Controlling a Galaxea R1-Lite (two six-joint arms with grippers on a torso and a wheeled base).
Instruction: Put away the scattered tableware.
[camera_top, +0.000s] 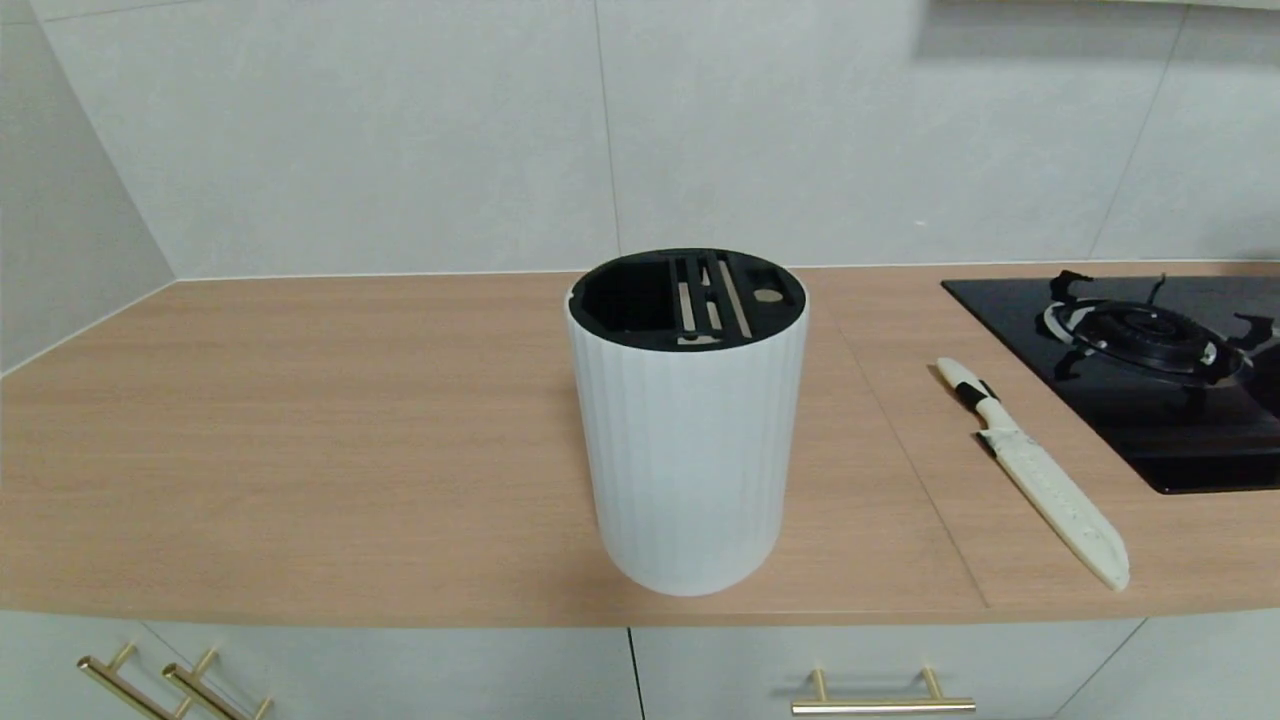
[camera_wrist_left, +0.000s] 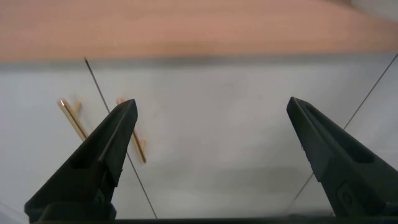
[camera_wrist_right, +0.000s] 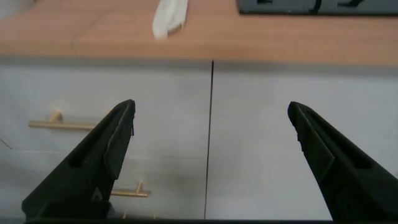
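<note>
Left fingers (camera_wrist_left: 102, 158): spread wide, holding nothing.
Right fingers (camera_wrist_right: 99, 155): spread wide too, also empty.
Left gripper (camera_wrist_left: 210, 101): below counter level, left of the holder, facing the cabinet fronts.
Right gripper (camera_wrist_right: 210, 104): below counter level, right of the holder, with the knife tip (camera_wrist_right: 170, 17) on the wood above it.
Knife (camera_top: 1035, 475): lies flat, right of the holder and well apart from it. Its blade tip is near the front edge and its handle points back toward the wall.
Holder (camera_top: 688, 440): upright on the counter (camera_top: 300, 420), with narrow slots and a wider opening in its black top.
Stove (camera_top: 1130, 370): right of the holder, beyond the knife.
Step in hand: probably fetching the knife, and the right arm is nearer.
Doing it well: rise clear of the counter edge, then close across the handle near its black band, not on the blade. Turn the blade down and line it up with a narrow slot before lowering.
Count: one knife, one holder, one stove, two grippers, at least four handles (camera_top: 880, 700).
</note>
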